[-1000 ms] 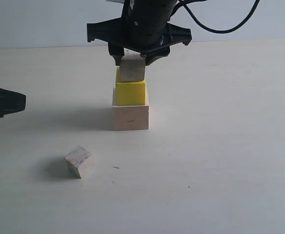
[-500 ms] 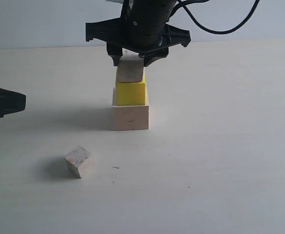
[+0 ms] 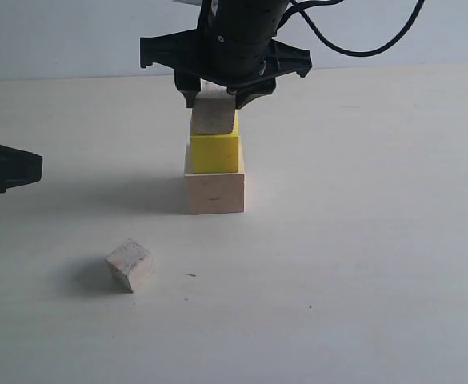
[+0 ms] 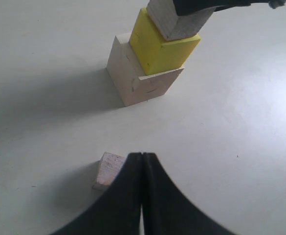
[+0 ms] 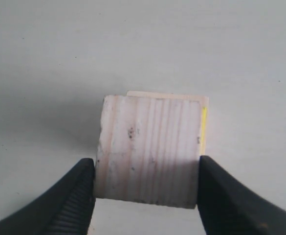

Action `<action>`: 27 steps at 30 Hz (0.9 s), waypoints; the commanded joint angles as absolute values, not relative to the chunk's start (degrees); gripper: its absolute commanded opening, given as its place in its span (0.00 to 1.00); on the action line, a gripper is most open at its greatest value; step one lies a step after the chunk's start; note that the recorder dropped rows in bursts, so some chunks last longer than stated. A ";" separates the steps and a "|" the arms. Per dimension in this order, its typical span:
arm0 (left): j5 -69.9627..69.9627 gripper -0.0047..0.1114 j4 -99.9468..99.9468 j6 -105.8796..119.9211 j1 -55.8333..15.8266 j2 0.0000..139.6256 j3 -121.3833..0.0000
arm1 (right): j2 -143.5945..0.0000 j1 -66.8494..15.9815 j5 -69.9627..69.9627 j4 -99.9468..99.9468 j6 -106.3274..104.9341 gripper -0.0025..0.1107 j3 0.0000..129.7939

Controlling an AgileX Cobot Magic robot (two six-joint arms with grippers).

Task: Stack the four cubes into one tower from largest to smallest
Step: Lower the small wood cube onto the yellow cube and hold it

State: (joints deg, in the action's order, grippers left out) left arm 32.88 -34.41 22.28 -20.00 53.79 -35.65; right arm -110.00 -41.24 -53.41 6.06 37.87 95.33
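We are holding the small wood cube (image 5: 150, 147) by two flat opposite sides between the right end effector (image 5: 146, 182) fingers, seated on the yellow cube (image 3: 214, 154) just beneath them, and judging it light, rigid and unslippery.

Prob. robot lab bench, bare pale tabletop (image 3: 362, 240), plain wall (image 3: 74, 40) behind, black cabled arm (image 3: 242, 32)

1. The light is bright, soft and even.
2. It comes from the right: the tower (image 3: 214, 160) throws a soft grey shadow to the left on the table (image 3: 378, 240).
3. The small loose cube (image 3: 130, 265) has a faint shadow on its left too.
4. My left wrist picture has a white glare patch on the table.
5. My left gripper (image 4: 142, 196) looks black and a bit fuzzy up close.
6. The top cube (image 5: 150, 156) shows sharp wood grain.
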 commanded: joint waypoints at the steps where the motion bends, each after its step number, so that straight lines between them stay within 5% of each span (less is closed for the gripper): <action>1: 32.70 0.04 -34.74 22.28 -19.97 53.33 -35.52 | -110.04 -41.30 -52.56 6.66 37.98 0.48 95.76; 27: 32.70 0.04 -34.74 22.28 -19.97 53.33 -35.52 | -110.04 -41.30 -53.84 8.66 38.07 0.48 95.76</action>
State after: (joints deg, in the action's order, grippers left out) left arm 32.88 -34.41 22.28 -20.00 53.79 -35.65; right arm -110.00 -41.24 -53.72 7.55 38.11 95.33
